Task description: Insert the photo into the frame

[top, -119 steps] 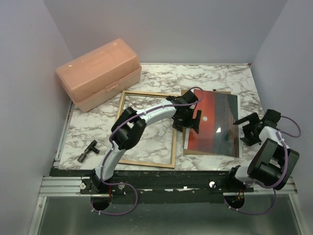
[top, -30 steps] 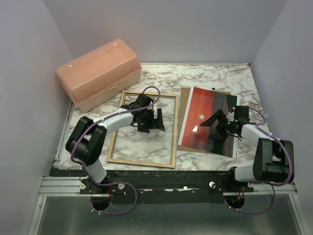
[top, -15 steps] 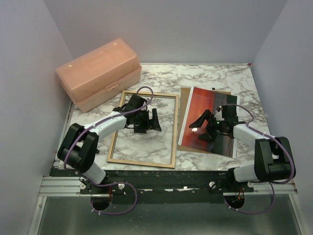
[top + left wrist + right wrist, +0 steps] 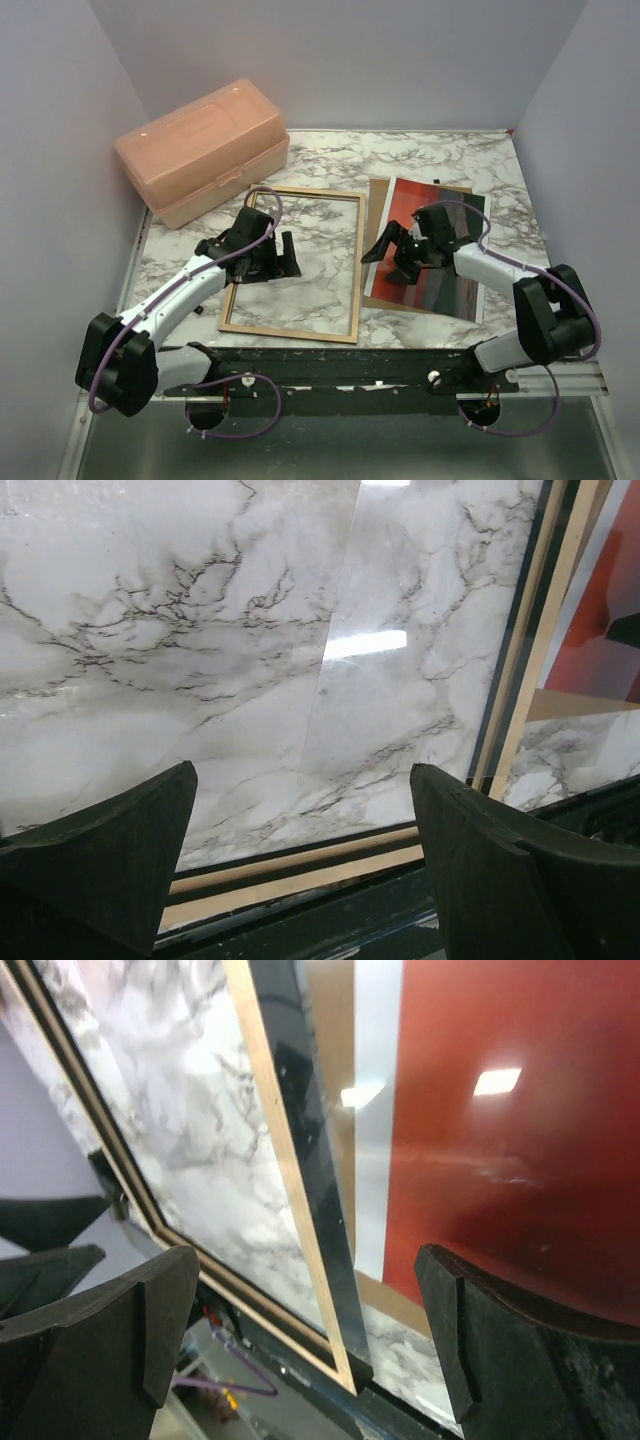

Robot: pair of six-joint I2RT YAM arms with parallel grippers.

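Here, the thin rectangular picture frame point(image 4: 290, 332) lies flat with its light tan wood side up on the white marble table with grey veins point(image 4: 440, 160), a little toward 7 o'clock from the middle of the table in the top view. A clear pane sits in the frame and reflects a lamp in the left wrist view, where the frame's point(image 4: 520, 670) tan rail runs at 3 o'clock. The large glossy photo of a red-orange sunset with a white border point(image 4: 410, 208) is outside the frame, picture side up, at about 3 o'clock from the table's middle. It rests on a flat brown backing board point(image 4: 378, 198), which shows along its left and near edges. The photo's left edge is just beside the frame's right rail, but they do not overlap. The left gripper point(image 4: 278, 258) hangs over the left half of the frame with its jaws spread wide and nothing between them; its own camera shows only pane, marble and the frame's near rail in the gap point(image 4: 302, 780). The right gripper point(image 4: 390, 252) is over the photo's left edge, at 9 o'clock of the photo, also spread wide and empty point(image 4: 308, 1260). Its camera sees the frame's point(image 4: 285, 1160) rail and the red photo point(image 4: 520, 1140) below. Its fingers do not touch the print. A peach-pink plastic box with a lid point(image 4: 203, 150) stands at 10 o'clock.
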